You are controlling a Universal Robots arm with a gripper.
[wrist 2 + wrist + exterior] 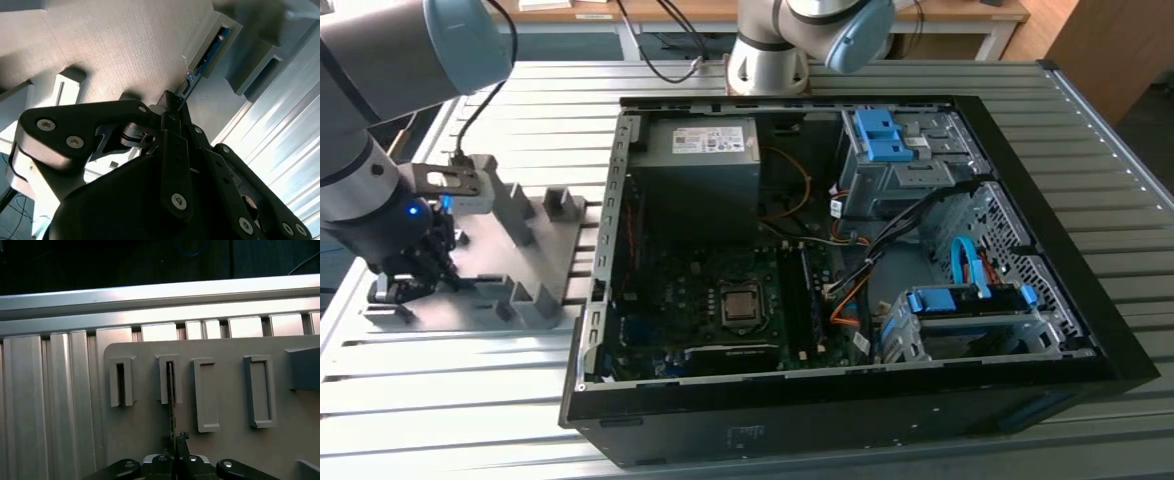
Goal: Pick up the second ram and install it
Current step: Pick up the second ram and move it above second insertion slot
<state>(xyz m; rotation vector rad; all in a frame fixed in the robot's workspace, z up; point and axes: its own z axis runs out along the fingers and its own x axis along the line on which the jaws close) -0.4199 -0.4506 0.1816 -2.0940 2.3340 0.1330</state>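
Observation:
The second ram (171, 390) shows edge-on as a thin dark strip, its far end standing in a grey slot holder (170, 377) on the fixture plate. In the second wrist view the ram (207, 55) shows a blue strip where it sits in that holder. My gripper (177, 442) has its black fingers (172, 130) drawn together on the ram's near end, and in the second wrist view the gripper (175, 102) pinches the stick. In the exterior view the gripper (403, 285) hangs low over the fixture plate (520, 250) at the exterior view's left.
An open computer case (1067, 300) lies at the centre of the ribbed metal table (440, 400), with the motherboard, its processor socket (740, 305) and long black slot strips (803, 290) inside. Other empty holders (205, 395) stand on the plate beside the ram.

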